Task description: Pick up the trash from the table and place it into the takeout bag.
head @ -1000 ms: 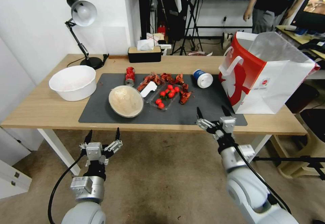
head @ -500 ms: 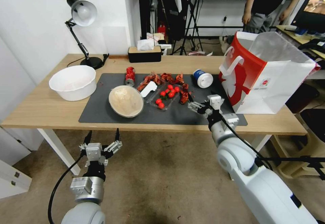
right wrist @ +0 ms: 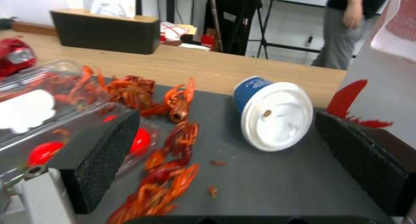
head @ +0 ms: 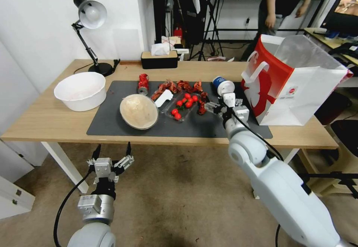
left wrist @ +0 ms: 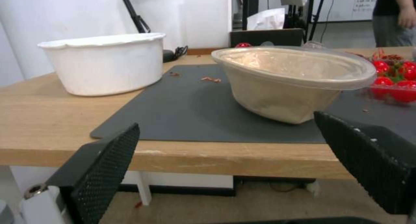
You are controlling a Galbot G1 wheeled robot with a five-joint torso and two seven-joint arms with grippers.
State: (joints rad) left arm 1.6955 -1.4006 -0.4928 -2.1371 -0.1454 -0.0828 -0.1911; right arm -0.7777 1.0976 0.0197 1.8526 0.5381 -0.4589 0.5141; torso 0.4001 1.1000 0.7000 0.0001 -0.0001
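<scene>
Our right end effector [head: 220,104] hung wide open and empty near the blue paper cup with its white lid [right wrist: 274,112], lying on the worktop's grey mat [head: 209,125]. We feared it might roll away if nudged.

The right arm reaches out over the table [head: 48,122], its right gripper [head: 220,103] low above the mat with fingers spread wide. The left gripper [head: 112,153] is held just in front of the table's near edge, fingers apart, pointing forward.
</scene>
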